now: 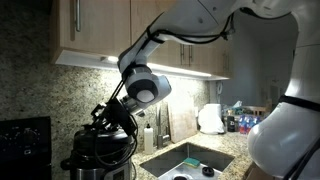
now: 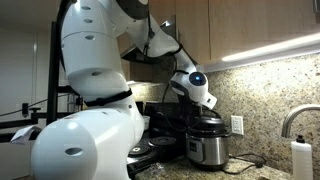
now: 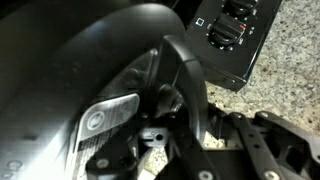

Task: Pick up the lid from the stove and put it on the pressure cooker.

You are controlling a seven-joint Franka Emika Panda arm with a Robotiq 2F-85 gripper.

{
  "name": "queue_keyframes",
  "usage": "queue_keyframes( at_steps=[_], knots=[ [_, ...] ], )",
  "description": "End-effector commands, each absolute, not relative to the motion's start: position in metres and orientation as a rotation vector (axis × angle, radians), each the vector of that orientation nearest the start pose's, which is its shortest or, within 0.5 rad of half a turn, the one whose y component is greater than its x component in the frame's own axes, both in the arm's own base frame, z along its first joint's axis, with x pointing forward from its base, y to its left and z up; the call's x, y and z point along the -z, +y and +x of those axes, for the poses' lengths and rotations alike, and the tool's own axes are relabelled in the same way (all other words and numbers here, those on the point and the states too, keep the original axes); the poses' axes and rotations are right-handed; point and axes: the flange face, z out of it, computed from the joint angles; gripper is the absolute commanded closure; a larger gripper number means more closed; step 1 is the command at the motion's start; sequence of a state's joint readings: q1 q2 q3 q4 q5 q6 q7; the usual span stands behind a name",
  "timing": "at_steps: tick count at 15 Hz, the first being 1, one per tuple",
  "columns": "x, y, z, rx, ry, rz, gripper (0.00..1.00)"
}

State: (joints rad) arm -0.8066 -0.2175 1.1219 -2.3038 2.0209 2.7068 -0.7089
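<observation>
Lid: black, on top of the cooker; whether it sits fully on the rim, I cannot tell.
Fingers: together, clamped on the handle of the lid, coming from the side, tilted slightly down.
Cooker: steel body, stands on the counter, sink at its right.
Stove: black, just left of the cooker.

No legible text; pale sticker on the lid, print blurry.

The lid on the pressure cooker, between stove and sink.
</observation>
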Motion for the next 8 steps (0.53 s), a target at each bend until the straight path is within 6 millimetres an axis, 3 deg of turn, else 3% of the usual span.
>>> queue_keyframes(
  at_steps=[1,8],
  knots=[
    [-0.402,0.141,0.503,0.696,0.703,-1.978,0.97],
    [-0.392,0.145,0.511,0.682,0.767,-1.912,0.97]
  ],
)
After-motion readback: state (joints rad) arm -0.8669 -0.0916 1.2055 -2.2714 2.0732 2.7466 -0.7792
